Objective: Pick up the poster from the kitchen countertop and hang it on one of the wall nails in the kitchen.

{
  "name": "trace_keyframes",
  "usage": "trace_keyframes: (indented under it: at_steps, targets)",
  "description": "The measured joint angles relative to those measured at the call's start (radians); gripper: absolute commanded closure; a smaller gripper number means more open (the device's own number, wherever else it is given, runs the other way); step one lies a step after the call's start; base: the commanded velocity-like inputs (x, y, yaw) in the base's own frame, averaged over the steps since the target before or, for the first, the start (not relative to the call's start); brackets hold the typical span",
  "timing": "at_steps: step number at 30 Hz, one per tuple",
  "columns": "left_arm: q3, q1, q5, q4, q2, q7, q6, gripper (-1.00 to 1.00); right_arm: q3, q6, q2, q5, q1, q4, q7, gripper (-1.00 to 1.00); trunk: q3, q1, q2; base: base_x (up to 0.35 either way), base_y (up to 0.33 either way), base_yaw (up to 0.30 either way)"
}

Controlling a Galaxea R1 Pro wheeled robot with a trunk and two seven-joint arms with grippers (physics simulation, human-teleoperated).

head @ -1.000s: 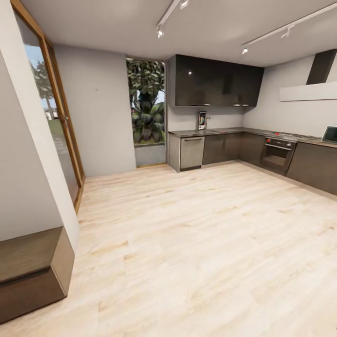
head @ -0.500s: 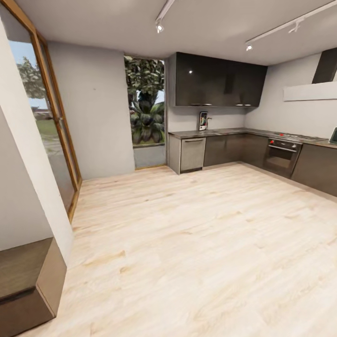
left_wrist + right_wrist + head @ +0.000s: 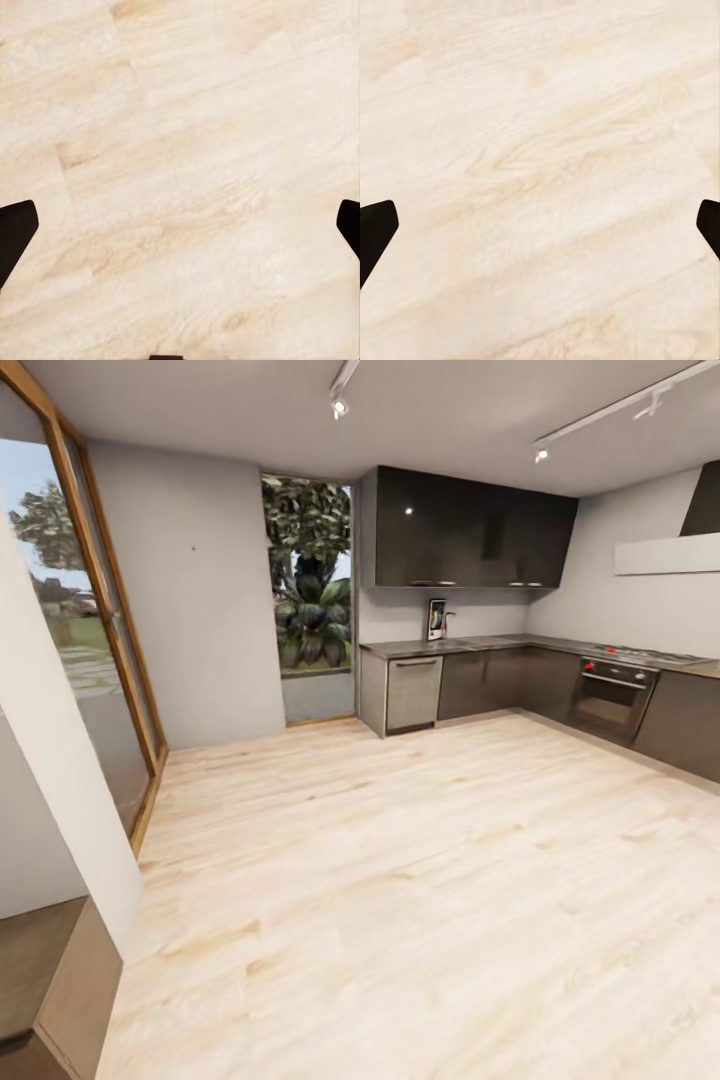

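Far across the room, the poster (image 3: pixel 436 619) stands upright on the kitchen countertop (image 3: pixel 480 643), leaning against the back wall beside a tap. It is small and its art is hard to make out. A tiny dark dot, perhaps a wall nail (image 3: pixel 193 547), marks the grey wall left of the window. In the left wrist view my left gripper (image 3: pixel 180 232) is open, its dark fingertips (image 3: pixel 13 229) far apart over the wooden floor. My right gripper (image 3: pixel 540 232) is open too, above bare floorboards.
Light wooden floor (image 3: pixel 420 880) stretches to the dark cabinets (image 3: pixel 500 680). An oven (image 3: pixel 610 695) sits in the right-hand run. A white wall corner (image 3: pixel 70 830) and a brown box (image 3: pixel 60 990) stand close at the left, with a glass door (image 3: pixel 80 650) behind them.
The whole head view has shifted: the camera has moved on into the room. The brown box has slid toward the lower left corner and the kitchen looks slightly nearer.
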Motion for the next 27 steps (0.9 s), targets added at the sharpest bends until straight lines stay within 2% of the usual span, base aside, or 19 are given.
trace_keyframes:
  at_steps: [27]
  targets:
    - [0.0,0.0,0.0,0.0,0.0,0.0,0.0,-1.0,0.0,0.001,0.0,0.0,0.0,0.0,0.0,-1.0,0.0,0.0,0.0,0.334,0.0,0.0]
